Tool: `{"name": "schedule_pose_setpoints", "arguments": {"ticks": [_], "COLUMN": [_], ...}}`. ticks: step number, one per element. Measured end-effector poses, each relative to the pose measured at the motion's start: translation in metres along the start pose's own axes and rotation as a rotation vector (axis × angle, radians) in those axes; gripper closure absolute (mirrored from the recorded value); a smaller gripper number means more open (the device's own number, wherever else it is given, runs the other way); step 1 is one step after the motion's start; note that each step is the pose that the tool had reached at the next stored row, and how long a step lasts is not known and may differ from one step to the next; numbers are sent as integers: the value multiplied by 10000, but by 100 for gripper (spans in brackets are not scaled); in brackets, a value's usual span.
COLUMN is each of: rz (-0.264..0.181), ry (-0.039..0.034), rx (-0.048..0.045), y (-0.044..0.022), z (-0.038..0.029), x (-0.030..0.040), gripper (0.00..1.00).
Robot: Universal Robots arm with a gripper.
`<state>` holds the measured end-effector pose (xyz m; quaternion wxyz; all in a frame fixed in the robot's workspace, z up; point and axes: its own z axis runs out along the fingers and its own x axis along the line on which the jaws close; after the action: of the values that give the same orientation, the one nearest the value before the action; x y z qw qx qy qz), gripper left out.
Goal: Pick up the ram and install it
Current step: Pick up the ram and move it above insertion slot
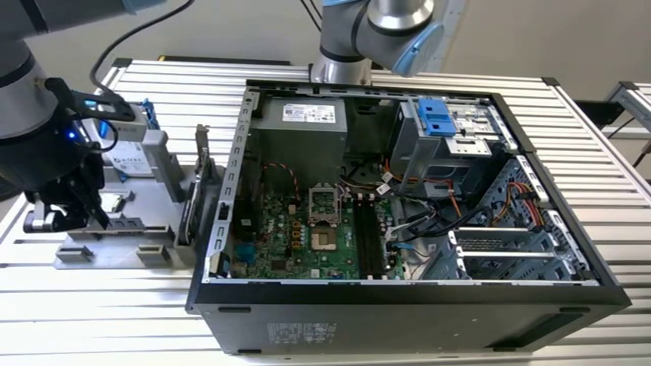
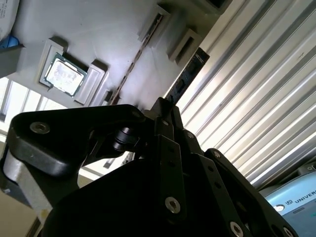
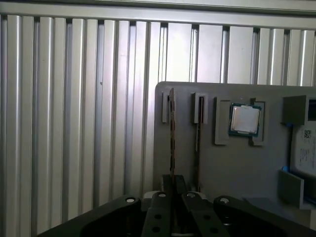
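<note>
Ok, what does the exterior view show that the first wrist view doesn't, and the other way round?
The exterior view adds the open computer case with its motherboard, beside the grey fixture plate. The first wrist view adds a close look at the processor chip in its pocket and the ram standing on edge, clamped by the gripper. Both show the plate, the gripper and the slatted table.

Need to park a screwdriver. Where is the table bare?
Bare table lies at the exterior view's right of the computer case and between the parts tray and the table's near edge. The tray is crowded, the gripper shut on the ram.
</note>
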<state>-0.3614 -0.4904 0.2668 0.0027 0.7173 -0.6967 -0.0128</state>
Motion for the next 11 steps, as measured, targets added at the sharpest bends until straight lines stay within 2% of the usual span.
{"name": "schedule_pose_setpoints", "arguments": {"ticks": [11], "rz": [0], "ry": [0], "rx": [1], "y": [2], "z": [-96], "x": [-1], "gripper": [100]}}
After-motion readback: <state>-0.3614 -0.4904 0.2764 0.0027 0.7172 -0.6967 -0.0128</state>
